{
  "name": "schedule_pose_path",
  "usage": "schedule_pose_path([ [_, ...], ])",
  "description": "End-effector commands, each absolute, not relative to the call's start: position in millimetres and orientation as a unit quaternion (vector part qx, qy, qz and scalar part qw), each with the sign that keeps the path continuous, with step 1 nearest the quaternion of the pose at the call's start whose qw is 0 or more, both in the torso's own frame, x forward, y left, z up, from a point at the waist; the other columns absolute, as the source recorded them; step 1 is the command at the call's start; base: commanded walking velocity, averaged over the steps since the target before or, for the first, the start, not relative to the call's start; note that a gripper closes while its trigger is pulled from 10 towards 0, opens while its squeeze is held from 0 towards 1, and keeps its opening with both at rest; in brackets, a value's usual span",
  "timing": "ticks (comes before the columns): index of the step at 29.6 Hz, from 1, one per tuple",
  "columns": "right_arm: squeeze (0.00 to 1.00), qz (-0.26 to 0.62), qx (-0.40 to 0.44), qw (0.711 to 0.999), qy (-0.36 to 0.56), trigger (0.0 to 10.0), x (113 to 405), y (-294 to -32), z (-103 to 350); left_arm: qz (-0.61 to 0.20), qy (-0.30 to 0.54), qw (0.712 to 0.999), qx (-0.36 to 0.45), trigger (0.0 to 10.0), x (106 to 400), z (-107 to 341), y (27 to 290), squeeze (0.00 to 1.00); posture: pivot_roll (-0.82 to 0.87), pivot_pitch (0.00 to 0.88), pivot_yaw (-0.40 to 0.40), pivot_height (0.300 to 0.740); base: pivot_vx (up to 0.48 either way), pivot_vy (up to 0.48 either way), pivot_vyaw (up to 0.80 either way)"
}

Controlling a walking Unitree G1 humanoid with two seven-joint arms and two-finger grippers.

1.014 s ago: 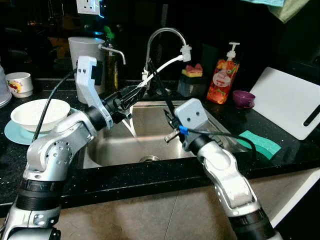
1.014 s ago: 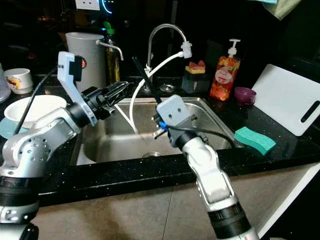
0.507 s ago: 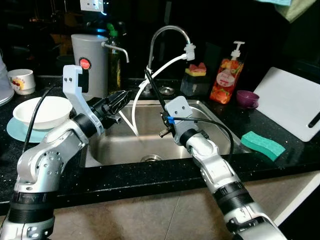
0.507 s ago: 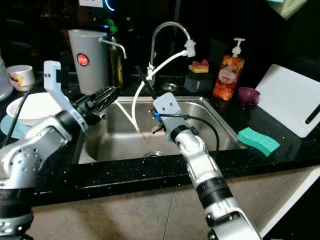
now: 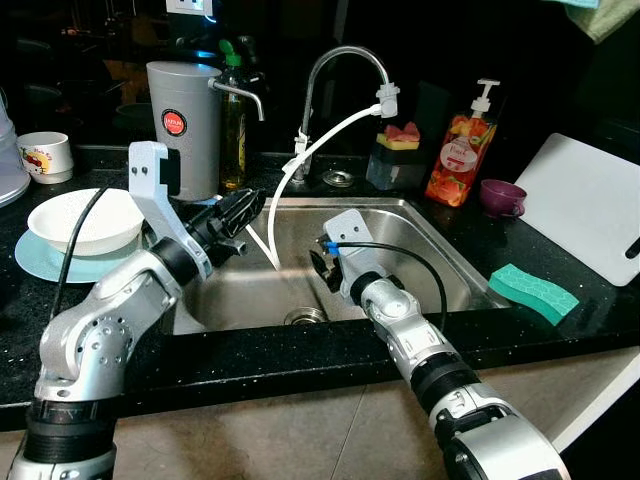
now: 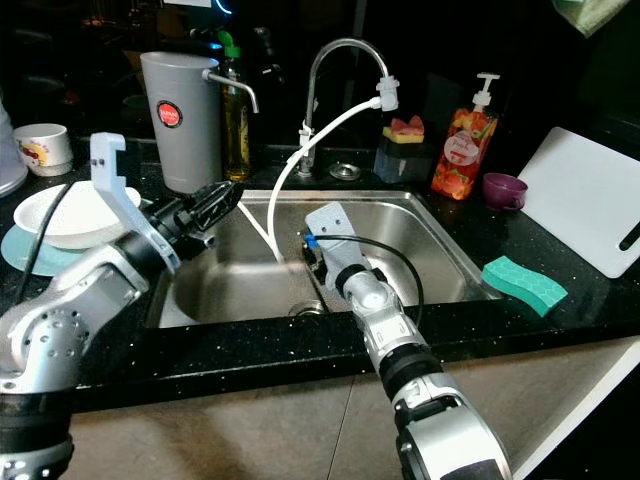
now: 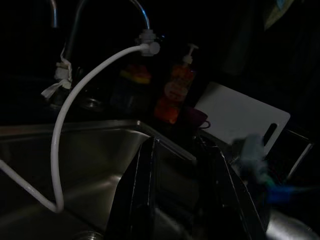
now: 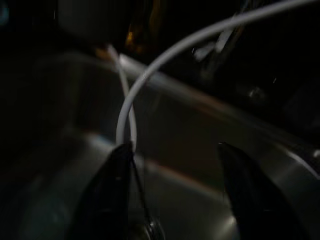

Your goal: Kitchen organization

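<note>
A steel sink (image 5: 420,255) is set in the black counter, with a curved tap (image 5: 340,55) behind it. A white hose (image 5: 320,140) runs from the tap's spout down into the basin. My left gripper (image 5: 250,203) hovers over the sink's left rim, open, with nothing between its fingers (image 7: 142,195). My right gripper (image 5: 318,268) is down inside the basin, open and empty, with the hose (image 8: 150,70) just beyond its fingertips (image 8: 112,185).
A white bowl (image 5: 85,220) on a blue plate and a mug (image 5: 42,157) stand at the left, with a grey jug (image 5: 185,120) behind. A soap bottle (image 5: 463,150), a purple cup (image 5: 500,195), a white cutting board (image 5: 585,205) and a green sponge (image 5: 535,293) lie at the right.
My right gripper has dropped from beside the hose near the tap down into the basin. My left gripper has drawn back a little toward the left rim. The view has shifted.
</note>
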State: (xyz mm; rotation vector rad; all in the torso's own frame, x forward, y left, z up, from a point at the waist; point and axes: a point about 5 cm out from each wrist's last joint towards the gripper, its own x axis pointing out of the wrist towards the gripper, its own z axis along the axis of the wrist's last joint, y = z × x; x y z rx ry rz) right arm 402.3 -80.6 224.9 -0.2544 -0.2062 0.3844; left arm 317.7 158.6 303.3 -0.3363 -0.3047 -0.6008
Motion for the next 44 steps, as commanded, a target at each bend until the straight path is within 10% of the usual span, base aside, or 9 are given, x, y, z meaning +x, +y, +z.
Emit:
schedule_pose_path([
  [1, 1.0, 0.178, -0.103, 0.969, -0.137, 10.0, 402.5, -87.6, 239.0, -0.29, -0.143, 0.933, -0.161, 10.0, 316.9, 301.3, 155.8, 0.0, 0.07, 0.072, -0.131, 0.74, 0.0, 0.0, 0.0],
  [2, 0.4, 0.174, -0.09, 0.966, -0.166, 10.0, 400.6, -90.4, 252.6, -0.278, -0.143, 0.937, -0.158, 10.0, 318.7, 301.2, 157.0, 0.0, 0.06, 0.071, -0.129, 0.74, 0.0, 0.0, 0.0],
  [3, 0.0, 0.173, -0.068, 0.96, -0.209, 10.0, 394.9, -94.5, 273.3, -0.251, -0.143, 0.946, -0.145, 10.0, 321.8, 301.2, 160.0, 0.0, 0.06, 0.073, -0.126, 0.74, 0.0, 0.0, 0.0],
  [24, 0.0, 0.193, -0.047, 0.938, -0.285, 10.0, 335.3, -114.6, 308.7, -0.003, -0.014, 0.993, -0.116, 10.0, 346.3, 267.9, 204.8, 0.0, 0.04, 0.082, -0.109, 0.74, 0.0, 0.0, 0.0],
  [34, 0.0, 0.192, -0.044, 0.941, -0.275, 10.0, 331.7, -115.3, 308.5, 0.027, -0.001, 0.996, 0.089, 10.0, 337.2, 256.3, 206.8, 0.0, 0.04, 0.08, -0.101, 0.74, 0.0, 0.0, 0.0],
  [38, 0.0, 0.195, -0.042, 0.942, -0.269, 10.0, 331.1, -114.5, 307.9, 0.016, 0.005, 0.954, 0.298, 10.0, 330.8, 249.3, 212.6, 0.0, 0.05, 0.081, -0.104, 0.74, 0.0, 0.0, 0.0],
  [44, 0.0, 0.197, -0.041, 0.942, -0.267, 10.0, 331.4, -113.0, 308.4, -0.011, 0.024, 0.936, 0.35, 10.0, 327.1, 245.6, 213.9, 0.0, 0.06, 0.081, -0.103, 0.74, 0.0, 0.0, 0.0],
])
